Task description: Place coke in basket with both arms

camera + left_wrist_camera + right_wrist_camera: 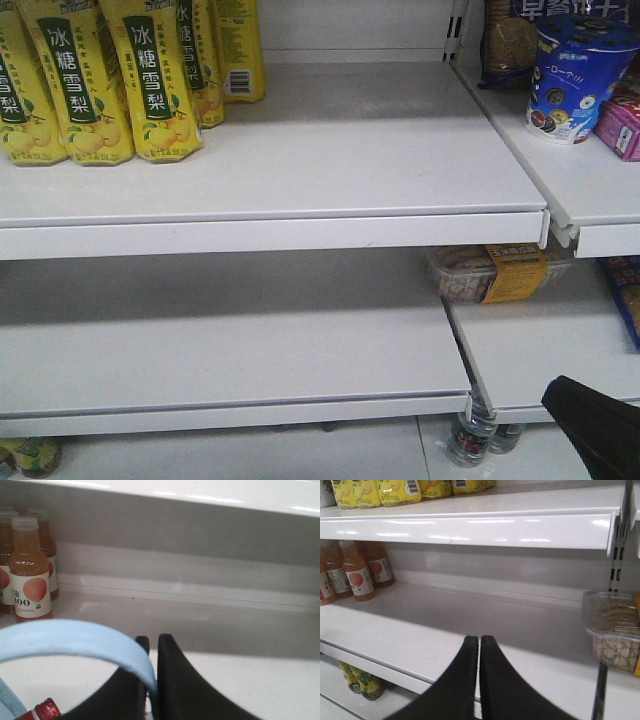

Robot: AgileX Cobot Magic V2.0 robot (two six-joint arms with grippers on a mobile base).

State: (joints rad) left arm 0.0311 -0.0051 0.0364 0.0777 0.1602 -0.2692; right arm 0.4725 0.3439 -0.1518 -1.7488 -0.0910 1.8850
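White store shelves fill every view. Left claw (150,645) is clamped on the light-blue basket handle (75,637); the coke's red cap (47,710) shows at near left, its long axis unclear. Right claw (479,642) is pressed closed, empty.

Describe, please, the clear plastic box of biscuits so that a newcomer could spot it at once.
Look at the white shelves in the front view and drop to the lower shelf right of the divider. At its back lies the clear plastic box of pale biscuits, wearing a yellow label. Its neighbours are opaque coloured packs, so it is the only see-through container on that shelf.
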